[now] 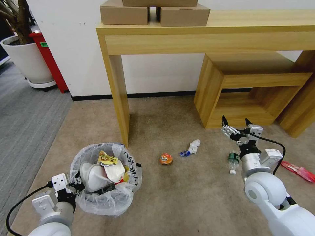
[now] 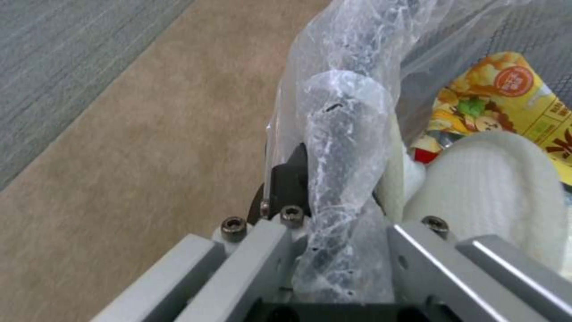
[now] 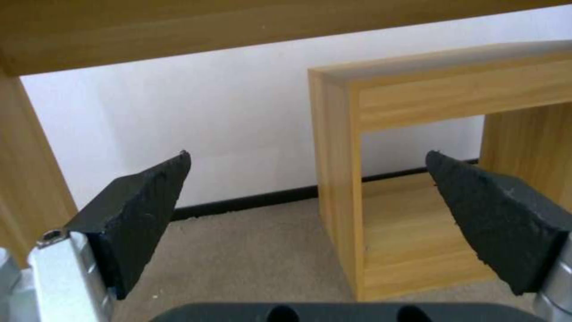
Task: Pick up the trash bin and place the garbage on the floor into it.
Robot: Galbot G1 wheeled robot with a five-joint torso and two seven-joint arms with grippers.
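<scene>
The trash bin (image 1: 105, 193), lined with a crinkly plastic bag, stands on the beige floor (image 1: 183, 196) at the lower left and holds white slippers (image 1: 93, 175) and a yellow wrapper (image 1: 107, 159). My left gripper (image 1: 78, 186) is shut on its near rim; the left wrist view shows the gripper (image 2: 334, 192) clamping the bagged rim (image 2: 342, 134). Garbage lies on the carpet: an orange wrapper (image 1: 166, 159), a white tissue (image 1: 194, 146) beside a blue-white carton (image 1: 184, 153), a small green-label bottle (image 1: 233, 159) and a red wrapper (image 1: 298, 171). My right gripper (image 1: 237, 126) (image 3: 308, 154) hangs open and empty, just beyond the bottle.
A wooden table's leg (image 1: 118, 98) stands right behind the bin. A low wooden stool (image 1: 229, 95) (image 3: 339, 170) is ahead of the right gripper. Cardboard boxes (image 1: 154, 13) sit on the table. Grey ribbed carpet (image 1: 26, 111), a plant pot (image 1: 28, 59) and a red stand (image 1: 49, 59) are at the left.
</scene>
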